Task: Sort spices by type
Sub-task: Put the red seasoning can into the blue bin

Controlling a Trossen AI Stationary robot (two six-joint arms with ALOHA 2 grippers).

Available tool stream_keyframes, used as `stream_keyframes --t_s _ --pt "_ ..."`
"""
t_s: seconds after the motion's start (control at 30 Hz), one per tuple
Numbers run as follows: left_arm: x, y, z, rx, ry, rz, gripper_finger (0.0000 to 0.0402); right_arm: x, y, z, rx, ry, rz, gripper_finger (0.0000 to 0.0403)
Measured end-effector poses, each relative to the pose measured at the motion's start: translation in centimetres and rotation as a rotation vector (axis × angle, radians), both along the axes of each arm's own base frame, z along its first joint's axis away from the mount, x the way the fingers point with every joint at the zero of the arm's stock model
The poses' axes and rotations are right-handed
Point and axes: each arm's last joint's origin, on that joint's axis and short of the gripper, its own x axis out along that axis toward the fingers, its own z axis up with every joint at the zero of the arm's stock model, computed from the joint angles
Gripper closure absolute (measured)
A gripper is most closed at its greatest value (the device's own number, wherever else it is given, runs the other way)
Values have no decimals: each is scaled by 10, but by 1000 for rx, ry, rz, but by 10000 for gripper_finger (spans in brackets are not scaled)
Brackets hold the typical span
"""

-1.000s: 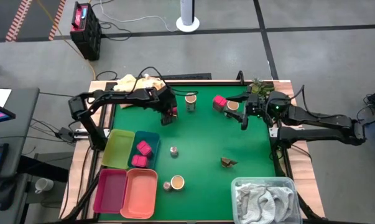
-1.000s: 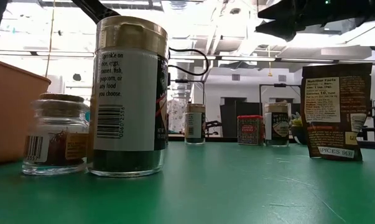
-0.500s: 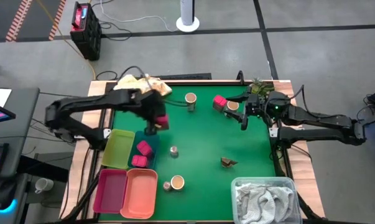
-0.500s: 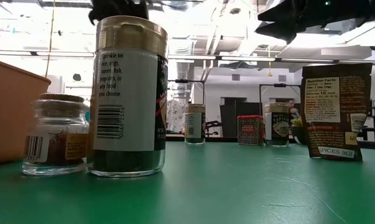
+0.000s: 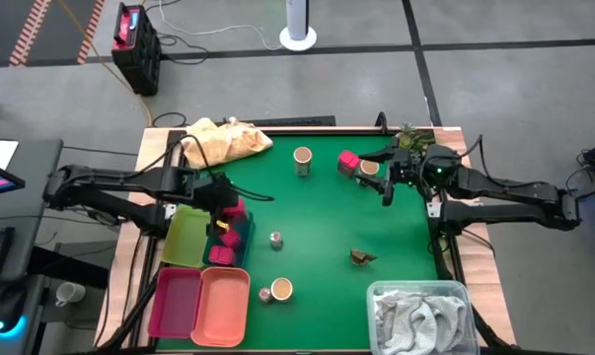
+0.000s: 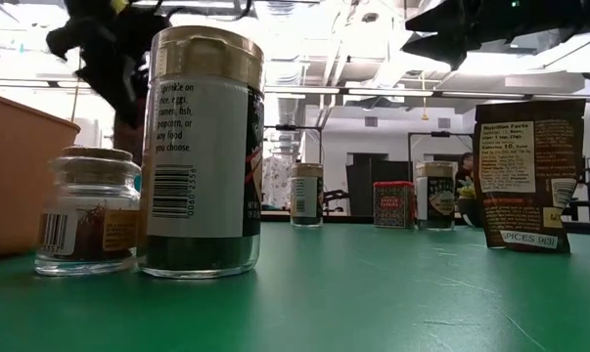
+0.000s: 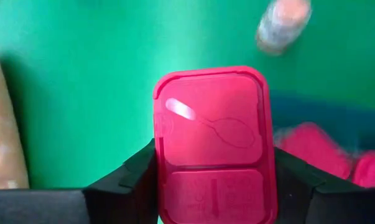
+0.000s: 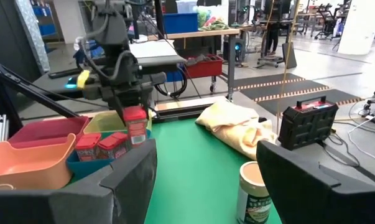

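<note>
My left gripper (image 5: pixel 228 210) is shut on a pink-red spice packet (image 7: pixel 212 134) and hangs over the teal bin (image 5: pixel 244 219), where two more pink-red packets (image 5: pixel 224 245) lie. My right gripper (image 5: pixel 386 189) waits open at the far right, beside a tan-lidded jar (image 5: pixel 369 170) and another pink-red packet (image 5: pixel 348 161). On the green mat stand a tan-lidded jar (image 5: pixel 302 158), a tiny grey-capped jar (image 5: pixel 275 239), a brown piece (image 5: pixel 362 257), and near the front a tan-lidded jar (image 5: pixel 281 289) with a small jar (image 5: pixel 264 294) beside it. My left gripper pinches the packet by its two long sides (image 7: pixel 157 177), one dark finger (image 7: pixel 134 177) on each side, near one end of the packet. The fingers slant down from above. The packet (image 8: pixel 135 129) hangs upright below them, clear of the bin and its packets.
A yellow-green bin (image 5: pixel 185 235), a pink bin (image 5: pixel 176 301) and an orange bin (image 5: pixel 224 306) stand by the teal one at the near left. A yellow cloth (image 5: pixel 226 141) lies at the far left. A clear tub with a grey-white towel (image 5: pixel 420 314) stands at the near right.
My left gripper has carried the pink-red packet from the far part of the mat, near the yellow cloth, toward the table's left and near edges, rising a little, to above the teal bin. The packet has stayed between the fingers, clear of the mat.
</note>
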Motion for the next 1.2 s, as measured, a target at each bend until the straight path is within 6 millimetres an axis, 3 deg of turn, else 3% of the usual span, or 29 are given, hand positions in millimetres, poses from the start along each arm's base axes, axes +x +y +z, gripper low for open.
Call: stream_keyframes --t_s 0.37,0.6,0.8,0.93,1.2 --pt "-13 -6 -2 -157 40 -3 191 0 0 0 -4 0 0 100" --pt "-11 -6 -2 -142 32 -8 190 0 0 0 -7 1 0 100" --pt "-7 -5 -19 -140 86 8 188 0 0 0 -7 1 0 100" --pt "-6 -4 -36 -125 131 66 169 0 0 0 -6 4 0 100" --pt "-3 -4 -28 -146 91 111 111 0 0 0 -6 4 0 100"
